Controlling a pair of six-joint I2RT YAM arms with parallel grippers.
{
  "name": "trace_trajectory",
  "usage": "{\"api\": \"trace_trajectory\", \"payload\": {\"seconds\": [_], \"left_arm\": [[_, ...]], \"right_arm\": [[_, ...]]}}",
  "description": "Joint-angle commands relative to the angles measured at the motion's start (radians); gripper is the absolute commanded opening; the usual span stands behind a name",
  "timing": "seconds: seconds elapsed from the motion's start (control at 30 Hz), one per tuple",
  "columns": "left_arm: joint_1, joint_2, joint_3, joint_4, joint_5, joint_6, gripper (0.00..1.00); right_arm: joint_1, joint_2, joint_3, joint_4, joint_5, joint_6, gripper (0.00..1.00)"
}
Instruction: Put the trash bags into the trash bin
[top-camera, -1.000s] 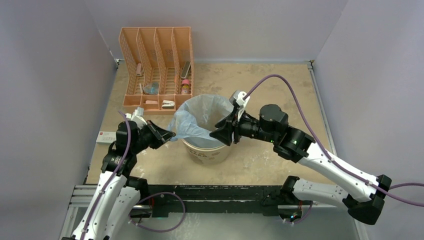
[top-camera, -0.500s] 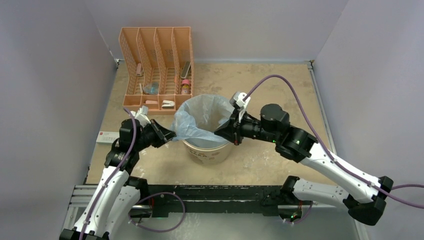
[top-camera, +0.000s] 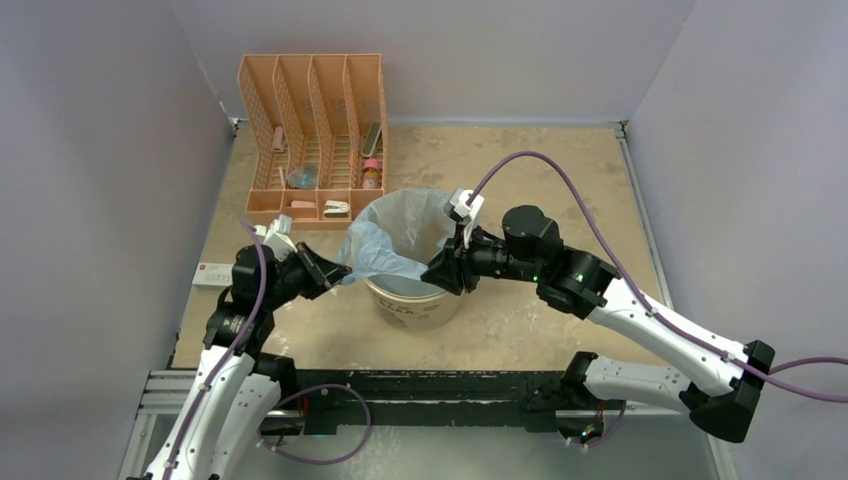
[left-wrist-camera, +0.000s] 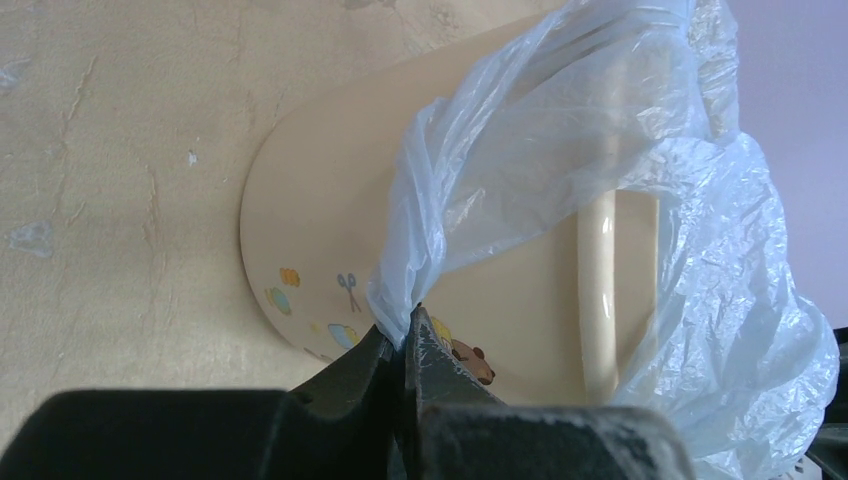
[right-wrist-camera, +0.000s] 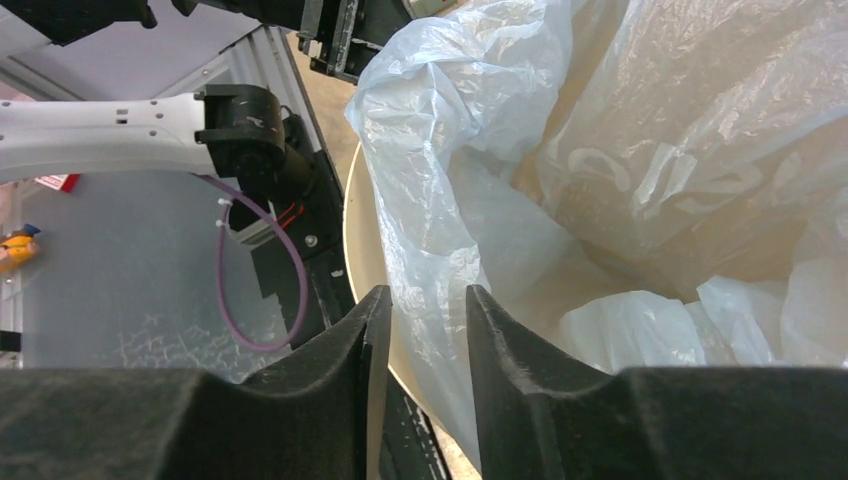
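Overhead view of two robot arms meeting at a round cream trash bin (top-camera: 412, 300) in the middle of a tan table (top-camera: 540, 170); an orange mesh file organizer (top-camera: 315, 135) stood behind it at the back left. A thin, pale blue trash bag (top-camera: 395, 245) sat inside the bin with its mouth open; one flap of film was drawn out over the left rim.

The step in hand appeared to be seating the bag's mouth around the rim. To do that well, the left side would likely need only gentle tension, since the film looked thin enough to tear or slip and the bin looked light enough to tip if pulled sideways. The right side would need to catch the loose film at the near rim and fold it down over the lip, without dragging the rest of the bag out of the bin.

The left gripper (top-camera: 335, 272) was beside the bin's left wall; in its wrist view its fingers were pressed together, pinching a gathered corner of the bag. The right gripper (top-camera: 440, 272) hovered at the near right rim; its wrist view showed the fingers partly spread with a clear gap, with crinkled film and the bin's edge just beyond them. It did not appear to be pinching anything; whether a fingertip brushed the film could not be told.
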Motion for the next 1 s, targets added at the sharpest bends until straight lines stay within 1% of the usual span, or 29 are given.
{"api": "trace_trajectory", "payload": {"seconds": [0.0,0.13,0.17,0.23,0.33,0.43,0.6,0.67,0.77,0.97], "left_arm": [[0.005,0.0,0.028,0.0,0.009,0.042,0.0],[0.005,0.002,0.029,0.001,0.004,0.048,0.0],[0.005,0.002,0.031,0.002,0.005,0.046,0.0],[0.005,0.005,0.034,0.003,0.004,0.048,0.0],[0.005,0.007,0.039,0.0,0.002,0.052,0.0],[0.005,0.009,0.041,0.0,0.007,0.057,0.0],[0.005,0.002,0.053,-0.026,-0.018,0.07,0.0],[0.005,-0.007,0.053,-0.025,-0.023,0.067,0.0],[0.005,-0.002,0.058,-0.036,-0.019,0.077,0.0],[0.005,-0.025,0.027,-0.02,-0.019,0.064,0.0]], "right_arm": [[0.007,0.019,0.051,0.008,0.026,-0.03,0.37],[0.015,0.048,0.054,-0.011,-0.053,-0.041,0.27],[0.018,0.054,0.053,-0.011,-0.089,-0.046,0.23],[0.025,0.056,0.057,-0.01,-0.085,-0.049,0.06],[0.028,0.033,0.048,0.005,-0.045,-0.052,0.0],[0.028,0.015,0.05,0.005,-0.084,-0.058,0.0],[0.029,0.005,0.049,-0.018,-0.214,-0.062,0.0],[0.031,0.009,0.017,-0.032,-0.262,-0.08,0.0],[0.036,0.014,-0.033,-0.017,-0.275,-0.078,0.0],[0.053,0.038,-0.056,-0.027,-0.292,-0.067,0.0]]}}
